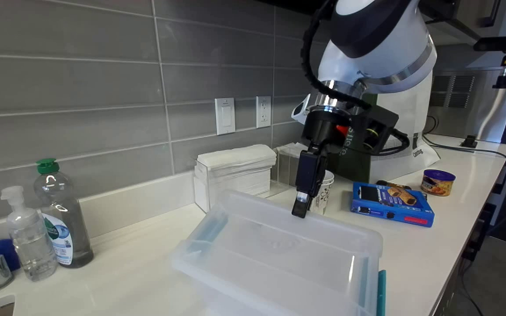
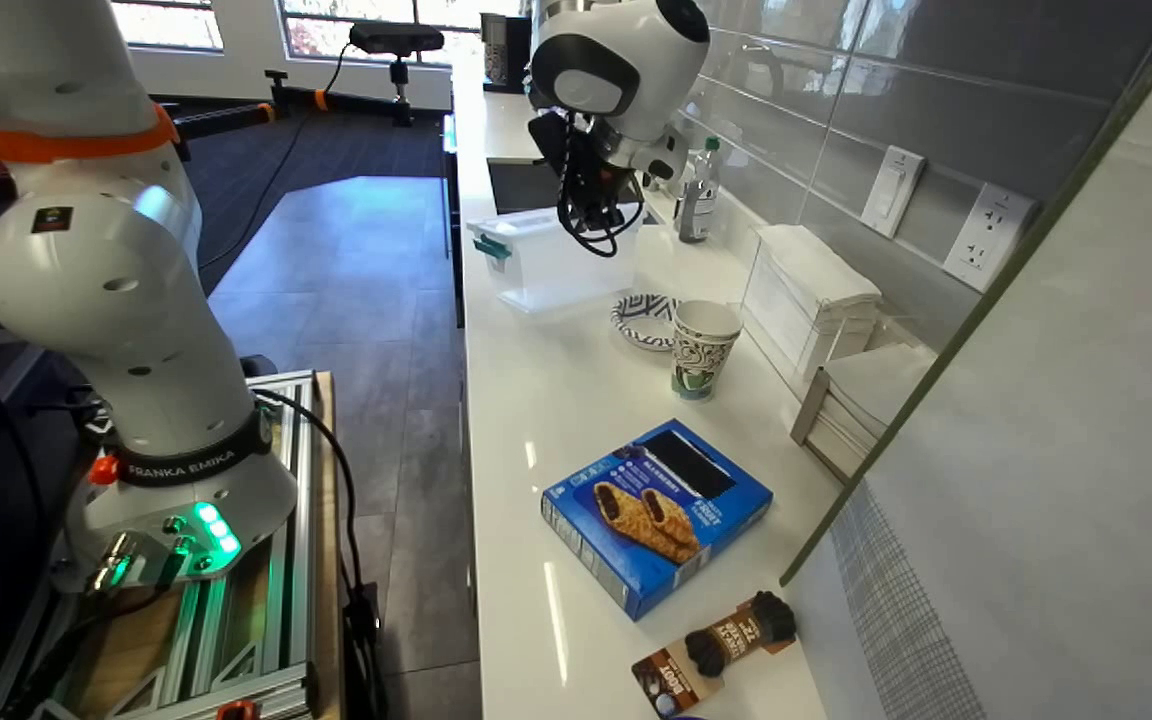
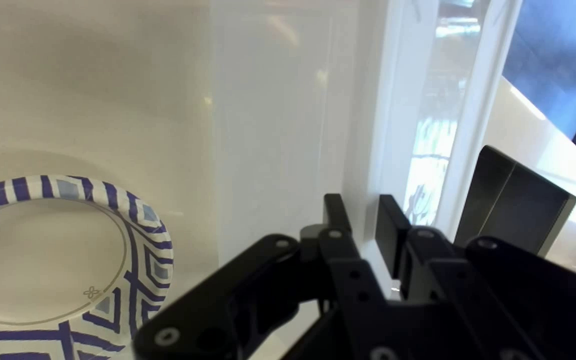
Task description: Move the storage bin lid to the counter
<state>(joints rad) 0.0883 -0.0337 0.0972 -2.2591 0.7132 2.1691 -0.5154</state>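
Observation:
A translucent storage bin [image 2: 561, 265] with teal latches stands on the white counter [image 1: 139, 263]. Its frosted lid [image 1: 279, 245] appears to lie on top, and it fills the lower middle of an exterior view. My gripper [image 1: 301, 210] points down at the lid's edge on the wall-and-cup side. In the wrist view my fingers [image 3: 363, 200] are partly open, with a gap between them. A pale rim [image 3: 390, 115] of the lid or bin runs up past the gap. I cannot tell whether the fingers touch it. In an exterior view the arm hides the fingertips.
A patterned paper bowl [image 3: 155, 272] sits beside the bin. A paper cup [image 2: 704, 350], napkin holder [image 1: 240, 175] and blue snack box [image 2: 656, 510] stand along the counter. Soap bottles [image 1: 62, 219] stand by the wall near the sink. A large bag [image 1: 400, 127] stands behind the arm.

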